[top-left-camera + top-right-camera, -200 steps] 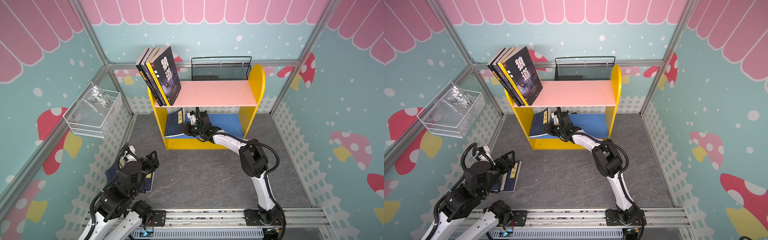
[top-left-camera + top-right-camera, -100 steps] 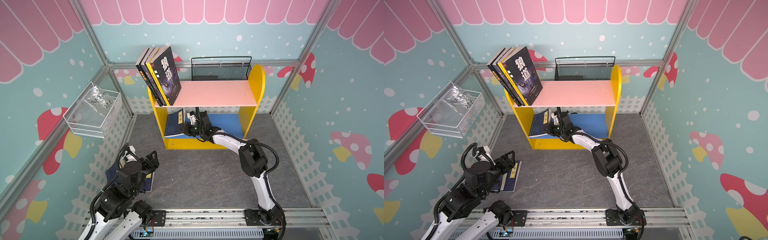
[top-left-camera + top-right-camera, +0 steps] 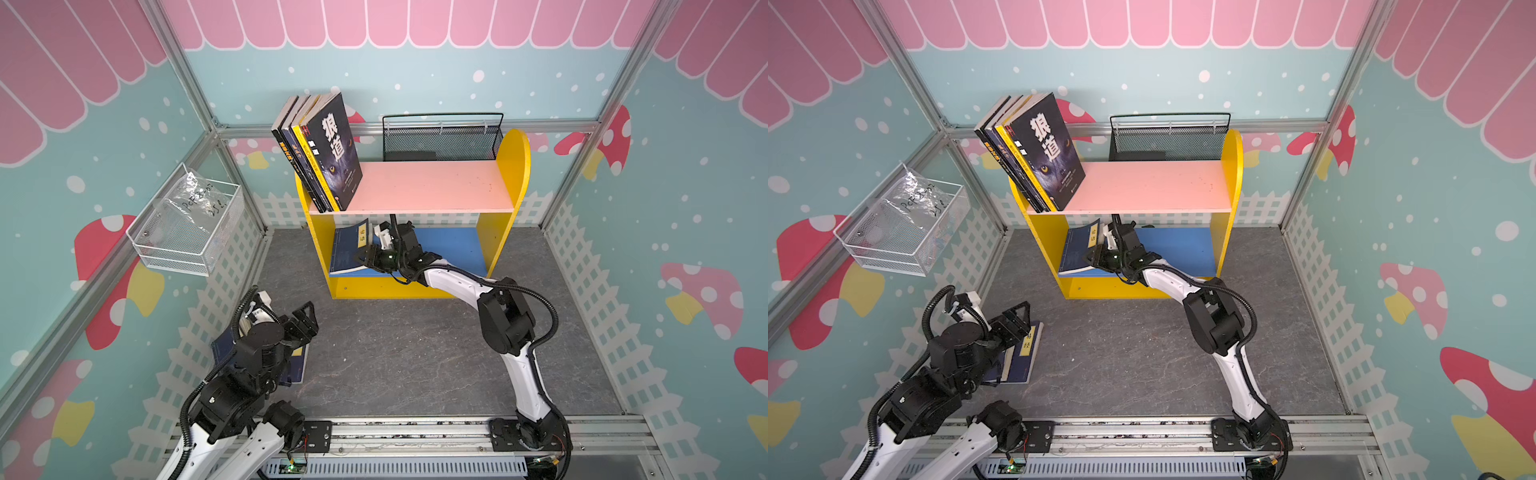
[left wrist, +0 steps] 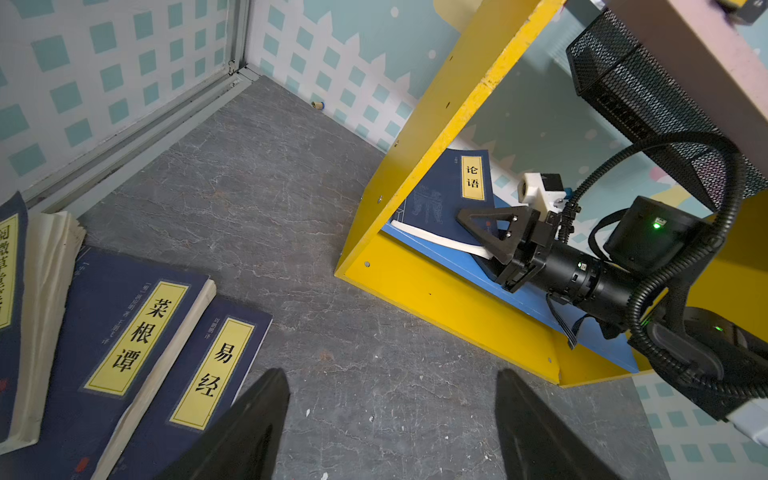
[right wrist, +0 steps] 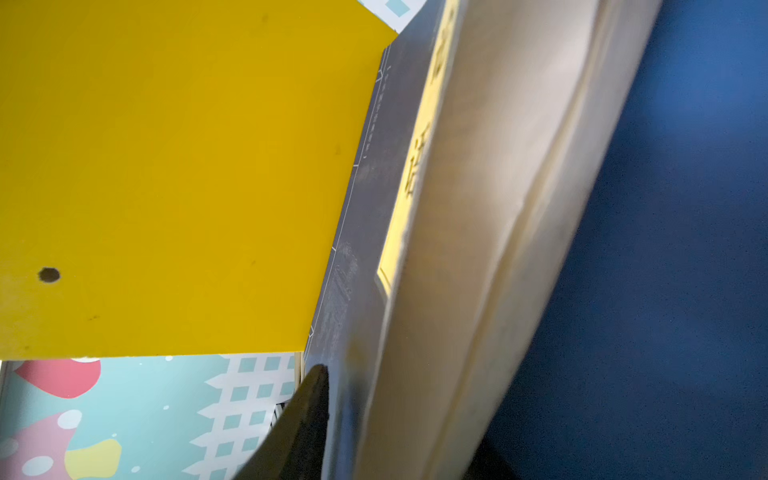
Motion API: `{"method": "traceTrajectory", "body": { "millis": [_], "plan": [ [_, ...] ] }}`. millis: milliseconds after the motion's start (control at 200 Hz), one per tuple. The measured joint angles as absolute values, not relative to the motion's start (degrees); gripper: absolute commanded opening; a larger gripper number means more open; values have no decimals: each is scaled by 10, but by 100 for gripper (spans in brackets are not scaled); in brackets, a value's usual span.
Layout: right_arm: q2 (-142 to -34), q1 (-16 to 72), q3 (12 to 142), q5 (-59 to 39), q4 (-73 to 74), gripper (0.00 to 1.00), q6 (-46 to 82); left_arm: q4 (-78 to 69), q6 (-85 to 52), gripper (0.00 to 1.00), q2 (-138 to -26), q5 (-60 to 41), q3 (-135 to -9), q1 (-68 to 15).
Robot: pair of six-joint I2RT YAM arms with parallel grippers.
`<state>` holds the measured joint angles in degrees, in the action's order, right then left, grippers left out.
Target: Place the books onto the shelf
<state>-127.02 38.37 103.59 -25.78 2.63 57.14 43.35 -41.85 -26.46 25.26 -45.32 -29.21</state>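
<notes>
Right end effector (image 3: 368, 254) looser; grey floor (image 3: 395, 353), mushroom walls (image 3: 685, 216)

navy book (image 3: 347, 249) aslant in shelf (image 3: 505, 187)

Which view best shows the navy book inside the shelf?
Left wrist view: the navy book shows cover and label plainly. Both top views catch it partly under the pink board; right wrist view, only a blurred close-up.
</notes>
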Motion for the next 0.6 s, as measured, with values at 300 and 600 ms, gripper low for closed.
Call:
{"method": "traceTrajectory", "body": {
  "millis": [300, 600],
  "plan": [
    [-1270, 391, 1070, -238, -26, 41, 544, 429, -420, 80, -272, 247, -452, -292],
    [-1270, 404, 1083, -233, -58, 26, 530, 428, -420, 80, -272, 246, -452, -292]
  ]
}}
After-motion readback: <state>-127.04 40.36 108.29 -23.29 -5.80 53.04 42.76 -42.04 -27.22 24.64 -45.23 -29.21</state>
